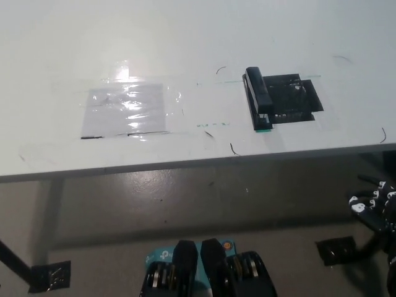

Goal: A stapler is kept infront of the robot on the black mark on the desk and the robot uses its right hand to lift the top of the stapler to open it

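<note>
You can see the black stapler (258,99) lying shut on the white table (185,37), on the left edge of the black mark (297,99). Nothing sits in the way around it. To its left, well apart, a shiny clear sheet (127,110) is taped flat on the table. Small dark pen marks dot the top. Your right hand (374,207) hangs low by the right edge, below the table; it is partly open. Black tape bits (337,249) stick to the floor (185,204). No writing can be read.
</note>
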`<state>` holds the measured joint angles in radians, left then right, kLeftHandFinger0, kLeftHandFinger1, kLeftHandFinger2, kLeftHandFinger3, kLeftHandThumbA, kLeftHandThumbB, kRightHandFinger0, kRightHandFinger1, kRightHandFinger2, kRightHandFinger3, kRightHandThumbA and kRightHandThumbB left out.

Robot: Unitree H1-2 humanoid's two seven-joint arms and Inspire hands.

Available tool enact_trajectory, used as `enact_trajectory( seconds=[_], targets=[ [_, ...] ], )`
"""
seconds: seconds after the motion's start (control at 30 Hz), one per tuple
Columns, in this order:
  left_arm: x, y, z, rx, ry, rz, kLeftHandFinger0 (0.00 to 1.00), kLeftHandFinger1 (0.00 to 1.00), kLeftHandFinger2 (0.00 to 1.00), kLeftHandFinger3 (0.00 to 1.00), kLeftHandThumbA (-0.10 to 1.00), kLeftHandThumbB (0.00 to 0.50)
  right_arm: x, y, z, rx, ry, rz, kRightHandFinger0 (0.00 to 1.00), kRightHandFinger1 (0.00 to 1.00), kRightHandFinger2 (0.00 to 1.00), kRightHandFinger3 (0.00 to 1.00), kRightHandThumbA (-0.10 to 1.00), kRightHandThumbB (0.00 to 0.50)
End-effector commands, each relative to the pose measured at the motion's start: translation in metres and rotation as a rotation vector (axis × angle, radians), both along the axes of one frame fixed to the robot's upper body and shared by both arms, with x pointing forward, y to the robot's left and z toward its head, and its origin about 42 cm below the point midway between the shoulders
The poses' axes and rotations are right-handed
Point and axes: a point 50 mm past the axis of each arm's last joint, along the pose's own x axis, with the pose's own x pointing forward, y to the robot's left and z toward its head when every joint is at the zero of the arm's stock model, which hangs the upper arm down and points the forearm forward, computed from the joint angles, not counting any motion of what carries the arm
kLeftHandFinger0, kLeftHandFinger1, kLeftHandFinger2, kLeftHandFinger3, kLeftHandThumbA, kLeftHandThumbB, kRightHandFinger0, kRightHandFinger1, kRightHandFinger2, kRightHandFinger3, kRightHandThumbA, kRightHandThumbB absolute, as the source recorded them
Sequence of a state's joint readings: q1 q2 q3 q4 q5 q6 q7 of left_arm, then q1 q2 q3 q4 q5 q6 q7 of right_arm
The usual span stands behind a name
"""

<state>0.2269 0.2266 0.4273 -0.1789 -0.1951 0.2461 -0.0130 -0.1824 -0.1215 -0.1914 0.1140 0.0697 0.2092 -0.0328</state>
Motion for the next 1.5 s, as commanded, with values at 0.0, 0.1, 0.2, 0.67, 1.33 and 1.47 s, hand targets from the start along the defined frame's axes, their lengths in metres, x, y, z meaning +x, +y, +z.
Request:
enact_trajectory(
  seconds=[0.0, 0.1, 0.2, 0.67, 1.33, 1.47],
  targets=[
    [-0.002, 0.002, 0.007, 0.009, -0.018, -0.017, 0.32, 0.40, 0.53, 0.73, 0.64, 0.000, 0.010, 0.004, 0.035, 0.007, -0.080, 0.010, 0.31, 0.31, 0.42, 0.68, 0.55, 0.000],
    [-0.002, 0.002, 0.006, 0.025, -0.018, -0.022, 0.33, 0.41, 0.55, 0.73, 0.67, 0.000, 0.026, 0.022, 0.073, 0.073, -0.160, 0.068, 0.33, 0.33, 0.45, 0.71, 0.53, 0.000],
    [-0.002, 0.003, 0.004, 0.019, -0.019, -0.018, 0.32, 0.41, 0.54, 0.72, 0.66, 0.000, 0.037, 0.033, 0.098, 0.107, -0.213, 0.110, 0.37, 0.36, 0.47, 0.71, 0.51, 0.000],
    [0.001, 0.004, -0.001, 0.000, -0.019, -0.026, 0.47, 0.49, 0.58, 0.72, 0.67, 0.000, 0.087, 0.118, 0.182, 0.319, -0.330, 0.285, 0.35, 0.36, 0.48, 0.74, 0.52, 0.000],
    [0.002, 0.006, -0.002, 0.047, -0.041, -0.033, 0.48, 0.51, 0.58, 0.73, 0.70, 0.000, 0.070, 0.171, 0.115, 0.948, 0.015, 0.085, 0.59, 0.67, 0.84, 1.00, 0.98, 0.000],
    [0.002, 0.005, -0.001, 0.049, -0.041, -0.029, 0.48, 0.51, 0.58, 0.71, 0.70, 0.003, 0.064, 0.175, 0.110, 0.987, 0.051, 0.055, 0.61, 0.70, 0.85, 1.00, 1.00, 0.000]
  ],
)
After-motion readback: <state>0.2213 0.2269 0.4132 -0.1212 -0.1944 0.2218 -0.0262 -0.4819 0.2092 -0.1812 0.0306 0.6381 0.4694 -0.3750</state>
